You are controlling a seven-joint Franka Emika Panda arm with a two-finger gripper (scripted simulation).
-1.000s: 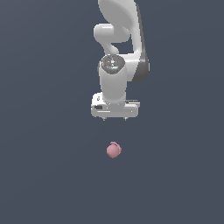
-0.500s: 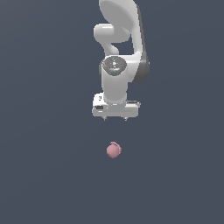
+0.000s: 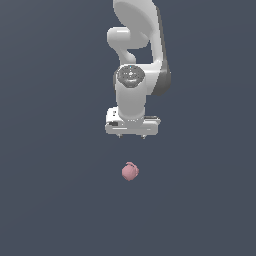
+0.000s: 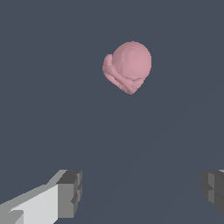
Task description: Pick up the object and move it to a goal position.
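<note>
The object (image 3: 129, 171) is a small pink roundish lump with a curled stub on top, lying alone on the dark grey floor. In the wrist view the object (image 4: 127, 67) shows its bumpy folds on one side. My white gripper (image 3: 131, 136) hangs above and behind it, apart from it, pointing down. Its fingers (image 4: 70, 194) stand wide apart in the wrist view, so the gripper (image 4: 142, 190) is open with nothing between them.
The dark grey floor (image 3: 50, 200) stretches flat all around. The white arm (image 3: 136, 45) rises behind the gripper toward the top of the exterior view.
The arm has shifted slightly toward the exterior view's right and a little lower. The pink object has not moved.
</note>
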